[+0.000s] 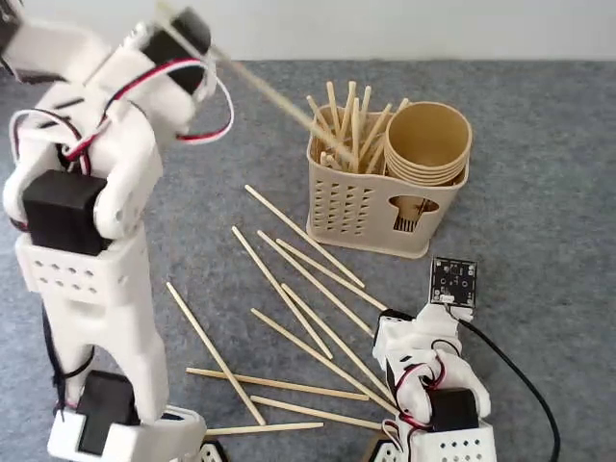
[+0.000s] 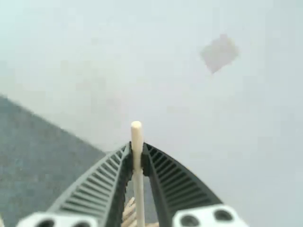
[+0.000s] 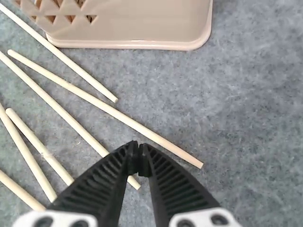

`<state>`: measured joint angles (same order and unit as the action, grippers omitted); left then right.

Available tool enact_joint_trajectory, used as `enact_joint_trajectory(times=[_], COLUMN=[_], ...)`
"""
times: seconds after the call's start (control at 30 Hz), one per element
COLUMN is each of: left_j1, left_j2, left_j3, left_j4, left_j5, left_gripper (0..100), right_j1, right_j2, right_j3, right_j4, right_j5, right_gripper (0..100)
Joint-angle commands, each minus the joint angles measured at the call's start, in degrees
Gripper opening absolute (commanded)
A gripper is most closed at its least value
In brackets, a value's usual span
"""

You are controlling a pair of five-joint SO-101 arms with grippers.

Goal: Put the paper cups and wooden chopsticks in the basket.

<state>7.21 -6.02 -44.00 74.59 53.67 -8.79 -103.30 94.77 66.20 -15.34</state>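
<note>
A beige slotted basket [image 1: 371, 207] stands at the back middle of the grey carpet. In it are a stack of paper cups [image 1: 428, 144] and several upright chopsticks. My left gripper [image 1: 178, 29] is raised high at the back left, shut on one wooden chopstick [image 1: 269, 91] that slants down with its far tip among those in the basket. In the left wrist view that chopstick [image 2: 136, 135] is pinched between the fingers of the left gripper [image 2: 136, 149]. Several loose chopsticks [image 1: 298, 279] lie in front of the basket. My right gripper [image 3: 138, 153] is shut and empty just above loose chopsticks [image 3: 104, 106].
The right arm [image 1: 428, 385] sits low at the front edge, with a small black board [image 1: 453, 280] and a cable beside it. The basket's base [image 3: 142, 28] lies just beyond the right gripper. Bare carpet lies to the right of the basket.
</note>
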Motion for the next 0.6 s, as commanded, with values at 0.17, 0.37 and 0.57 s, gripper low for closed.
enact_joint_trajectory(times=[0.17,0.37,0.57], left_j1=[1.4,2.6,3.7], left_j2=[7.4,13.0,16.7], left_j3=[-0.1,-0.1,-0.1], left_j4=[-16.8,-14.4,-10.9], left_j5=[-8.0,-14.5,-19.4], left_gripper=[1,1,1], right_j1=[0.7,0.7,0.7], right_j2=[-0.7,-0.7,-0.7], right_j3=[-0.4,-0.3,-0.3], right_j4=[-0.7,-0.7,-0.7], right_j5=[-0.5,-0.5,-0.4], right_gripper=[0.9,0.9,0.9])
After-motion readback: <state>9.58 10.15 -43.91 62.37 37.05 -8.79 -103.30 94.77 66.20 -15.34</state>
